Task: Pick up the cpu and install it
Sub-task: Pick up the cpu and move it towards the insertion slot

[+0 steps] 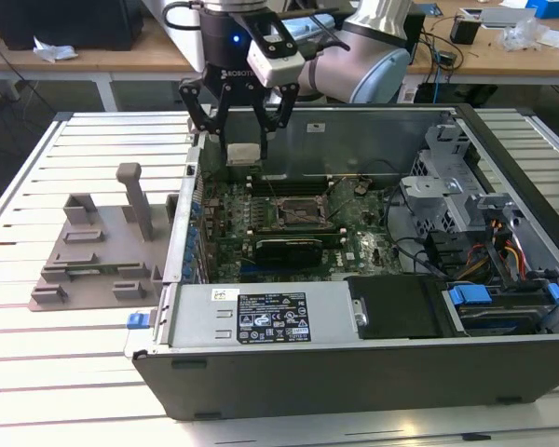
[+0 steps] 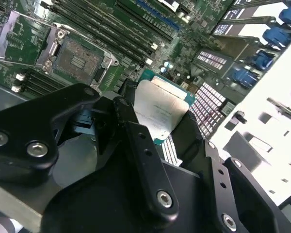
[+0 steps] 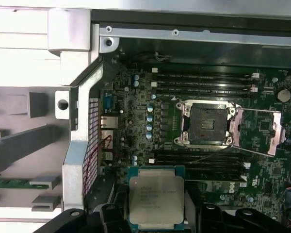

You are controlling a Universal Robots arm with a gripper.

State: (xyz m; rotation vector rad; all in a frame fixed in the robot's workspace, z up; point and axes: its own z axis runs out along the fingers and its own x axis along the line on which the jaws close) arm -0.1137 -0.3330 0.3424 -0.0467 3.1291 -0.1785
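Note:
My gripper (image 1: pixel 243 152) is shut on the cpu (image 1: pixel 243 155), a small flat square chip with a silvery top and a green rim. It hangs above the far left corner of the open computer case (image 1: pixel 354 354) in the exterior view. Both wrist views show the cpu (image 3: pixel 156 196) (image 2: pixel 160 114) held between black fingers (image 2: pixel 136 141), level and above the green motherboard (image 3: pixel 136 126). The empty socket (image 3: pixel 206 122) with its open metal frame lies apart from the chip, nearer the middle of the board (image 1: pixel 298 212).
A grey fixture (image 1: pixel 98 247) with upright posts sits on the slatted table at the exterior view's left of the case. Inside the case are a black card (image 1: pixel 289 250), memory slots (image 3: pixel 203 82), a power supply (image 1: pixel 261 317) and drive bays (image 1: pixel 503 298).

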